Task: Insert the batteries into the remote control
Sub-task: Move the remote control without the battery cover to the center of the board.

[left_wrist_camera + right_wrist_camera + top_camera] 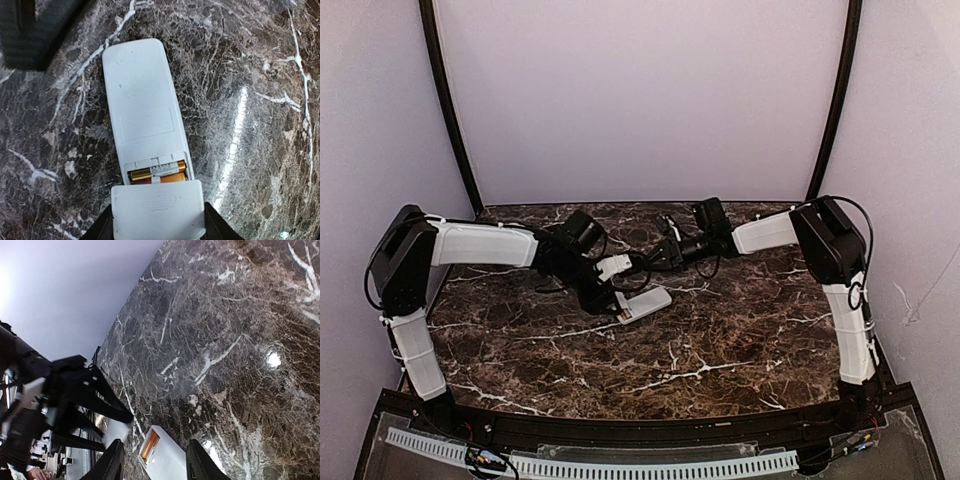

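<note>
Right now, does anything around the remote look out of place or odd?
The remote control lies face down with its battery bay open and the batteries showing. The cover is held in the left gripper at the bay's end, not closed over it. Nothing looks spilled or damaged.

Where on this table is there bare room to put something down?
Bare: the wide front stretch of table between the remote control and the near edge. Crowded: the middle, where the left gripper, holding the battery cover, and the right gripper meet by the remote control.
</note>
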